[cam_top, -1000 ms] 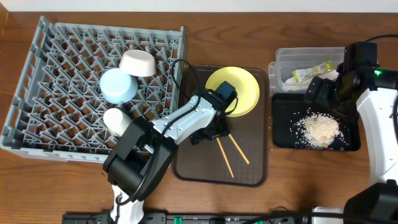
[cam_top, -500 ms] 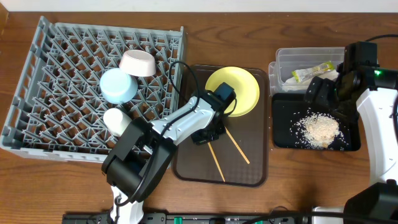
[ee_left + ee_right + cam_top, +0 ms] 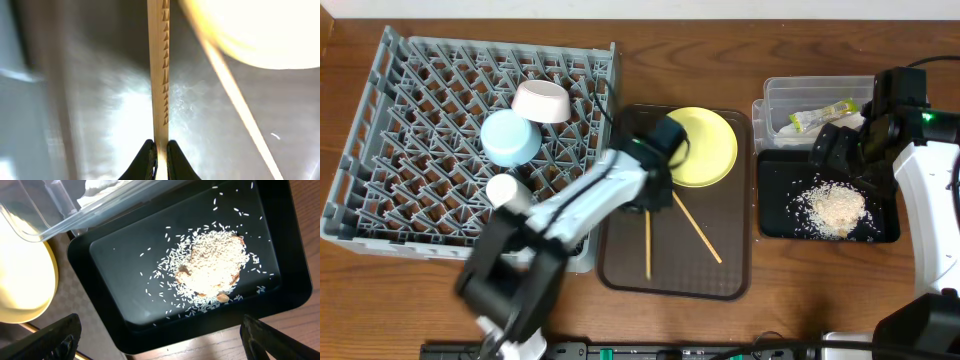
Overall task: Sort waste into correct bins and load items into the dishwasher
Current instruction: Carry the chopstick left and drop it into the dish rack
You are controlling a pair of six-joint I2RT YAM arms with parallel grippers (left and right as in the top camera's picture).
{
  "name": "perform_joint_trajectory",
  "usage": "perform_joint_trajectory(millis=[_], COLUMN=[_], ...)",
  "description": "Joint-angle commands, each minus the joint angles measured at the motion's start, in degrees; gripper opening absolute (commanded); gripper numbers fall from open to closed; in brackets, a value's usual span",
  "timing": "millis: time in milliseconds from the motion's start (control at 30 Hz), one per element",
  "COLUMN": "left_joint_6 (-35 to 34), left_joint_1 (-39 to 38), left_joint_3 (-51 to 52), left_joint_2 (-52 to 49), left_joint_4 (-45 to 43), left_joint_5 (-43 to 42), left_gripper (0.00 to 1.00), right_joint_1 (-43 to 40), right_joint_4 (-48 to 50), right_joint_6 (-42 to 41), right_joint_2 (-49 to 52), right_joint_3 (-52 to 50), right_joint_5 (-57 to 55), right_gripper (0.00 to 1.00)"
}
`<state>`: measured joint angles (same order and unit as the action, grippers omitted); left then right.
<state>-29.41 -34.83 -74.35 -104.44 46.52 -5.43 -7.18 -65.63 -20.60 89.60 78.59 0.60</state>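
Left fingers pinched shut on one chopstick, at brown tray just near of yellow plate, lifted or lying can't tell; second chopstick slanted on tray to its right. Right fingers spread wide, holding nothing, above black tray with rice. Wrapper in clear tub. Blue bowl, white bowl, cup in grey rack, worktop left

Overhead: fixed above, faces straight down, far, covers whole desk. Left wrist: very near, blurred, sights along chopstick over brown tray. Right wrist: near, downward onto black tray, also in overhead. All three share plate edge.
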Motion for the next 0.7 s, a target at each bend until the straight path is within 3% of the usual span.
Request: perform_joint_trajectory(millis=[0,100,233,367,567,633,667], left_joint_6=[16.33,21.33,23.12,29.33,32.17,32.17,32.15], left_joint_1=[4.5,8.9,16.02,20.98,23.02,23.04,23.02], left_joint_3=[-2.19,-2.19,-2.19,-2.16,-2.16,-2.16,-2.16], left_joint_2=[11.15,16.63,19.91,17.49,12.0,10.88,10.62], left_joint_4=[0.79,0.66,0.0,-1.64,-4.72,-5.35,-5.51], left_joint_5=[2.69,2.71,1.49,0.09,0.11,0.09,0.09], left_gripper=[0.07,0.08,0.08,0.08,0.1,0.24,0.38], right_joint_1=[-0.31,-0.31,-0.31,-0.31,-0.31,-0.31,-0.31], right_joint_4=[-0.17,-0.11,0.11,0.33,0.22,0.22,0.22], right_joint_6=[0.07,0.04,0.04,0.04,0.07,0.07,0.07], right_joint_2=[-0.46,-0.46,-0.46,-0.46,-0.46,-0.46,-0.46], right_joint_3=[0.15,0.15,0.15,0.15,0.15,0.15,0.15], right_joint_5=[-0.31,-0.31,-0.28,-0.28,-0.28,-0.31,-0.31], right_gripper=[0.99,0.99,0.99,0.99,0.99,0.99,0.99])
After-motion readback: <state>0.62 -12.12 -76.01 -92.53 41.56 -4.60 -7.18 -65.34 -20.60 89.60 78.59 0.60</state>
